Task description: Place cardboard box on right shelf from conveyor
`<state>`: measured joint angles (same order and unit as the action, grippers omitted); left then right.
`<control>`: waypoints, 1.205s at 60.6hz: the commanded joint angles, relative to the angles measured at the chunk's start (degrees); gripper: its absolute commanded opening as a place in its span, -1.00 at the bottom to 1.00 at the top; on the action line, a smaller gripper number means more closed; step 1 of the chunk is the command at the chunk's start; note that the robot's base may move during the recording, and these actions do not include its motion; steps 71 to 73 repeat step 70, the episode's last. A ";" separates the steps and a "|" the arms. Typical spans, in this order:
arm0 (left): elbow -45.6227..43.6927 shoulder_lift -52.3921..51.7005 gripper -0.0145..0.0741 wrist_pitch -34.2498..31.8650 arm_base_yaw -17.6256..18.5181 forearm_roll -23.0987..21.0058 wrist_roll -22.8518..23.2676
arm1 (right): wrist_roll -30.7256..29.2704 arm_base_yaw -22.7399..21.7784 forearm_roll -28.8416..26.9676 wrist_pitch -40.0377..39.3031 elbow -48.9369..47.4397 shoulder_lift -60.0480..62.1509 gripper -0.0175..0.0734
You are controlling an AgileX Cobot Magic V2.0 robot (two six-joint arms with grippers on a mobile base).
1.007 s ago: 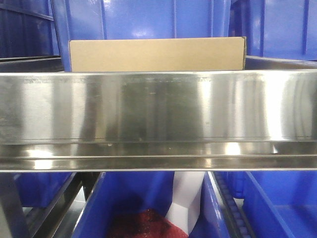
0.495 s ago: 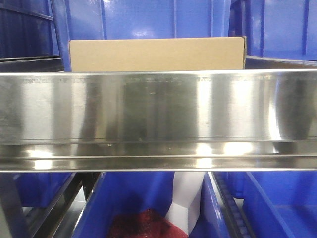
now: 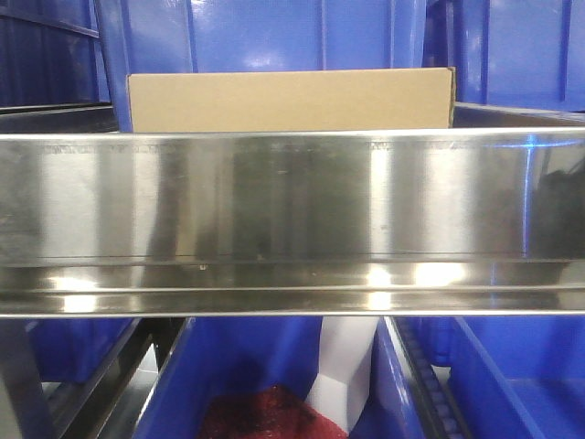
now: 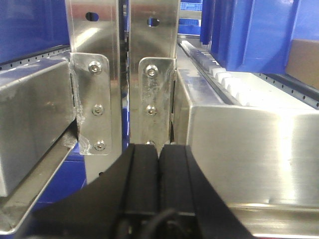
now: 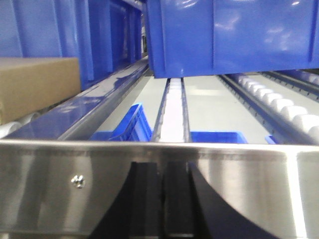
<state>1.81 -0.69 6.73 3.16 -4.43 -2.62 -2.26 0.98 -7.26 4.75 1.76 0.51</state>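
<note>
The cardboard box [image 3: 291, 101] rests on a tier of the right shelf [image 3: 292, 197], just behind its broad shiny front rail, with blue bins [image 3: 302, 35] behind it. Neither gripper touches it. In the left wrist view my left gripper [image 4: 159, 148] is shut and empty, in front of the shelf's steel posts [image 4: 152, 74]; the cardboard box [image 4: 305, 60] shows at the far right edge. In the right wrist view my right gripper [image 5: 162, 167] is shut and empty against the front rail [image 5: 239, 184], with the cardboard box [image 5: 37, 89] off to its left. The conveyor is out of view.
Roller tracks [image 5: 279, 104] run back along the tier under a blue bin [image 5: 234, 35]. On the lower tier a blue bin [image 3: 219, 366] holds something red [image 3: 260, 416] and a white piece [image 3: 343, 370]. A second rack section [image 4: 30, 124] stands at the left.
The cardboard box has not moved. Only the reflections on the front rail shift, with a dark patch growing at its right end.
</note>
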 commanded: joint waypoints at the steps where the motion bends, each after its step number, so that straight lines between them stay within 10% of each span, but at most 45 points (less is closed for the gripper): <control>1: 0.48 -0.83 -0.94 -4.84 0.36 -0.34 -0.01 | -0.31 -0.80 -0.16 -5.79 -0.31 1.09 -0.51; 73: 0.48 -0.83 -0.94 -4.84 0.36 -0.34 -0.01 | -0.31 -0.79 -0.16 -5.24 -0.31 1.09 -0.51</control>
